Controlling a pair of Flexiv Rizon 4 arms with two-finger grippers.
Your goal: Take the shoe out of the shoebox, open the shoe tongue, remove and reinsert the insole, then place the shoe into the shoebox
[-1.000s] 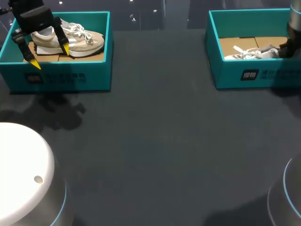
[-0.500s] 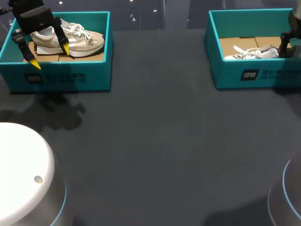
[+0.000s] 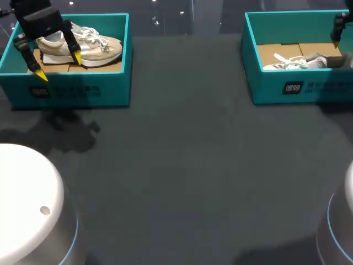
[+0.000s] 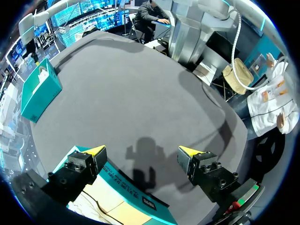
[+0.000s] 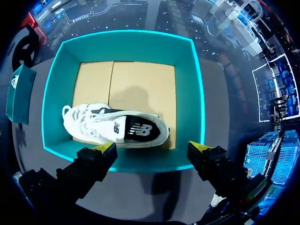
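Note:
A white shoe [image 5: 117, 129] with a black insole stands upright on the cardboard floor of the right teal shoebox [image 5: 123, 38]. My right gripper [image 5: 152, 147] hangs open above the box's near wall, holding nothing. In the head view that shoe [image 3: 298, 62] rests in the right shoebox [image 3: 298, 88], and only the dark end of my right arm [image 3: 337, 26] shows, at the box's far right. A beige shoe [image 3: 91, 47] stands in the left teal shoebox [image 3: 71, 91]. My left gripper [image 3: 58, 66] hovers open over that box's left part, its yellow fingertips [image 4: 96, 151] spread above the front wall [image 4: 133, 192].
The dark table [image 3: 182, 165] stretches between the two boxes. A white rounded robot base [image 3: 25, 199] sits at the near left corner, another base [image 3: 342, 221] at the near right.
My right gripper has opened, let go of the white shoe, and risen out of the right box. The shoe stays in the box. The left arm has not moved.

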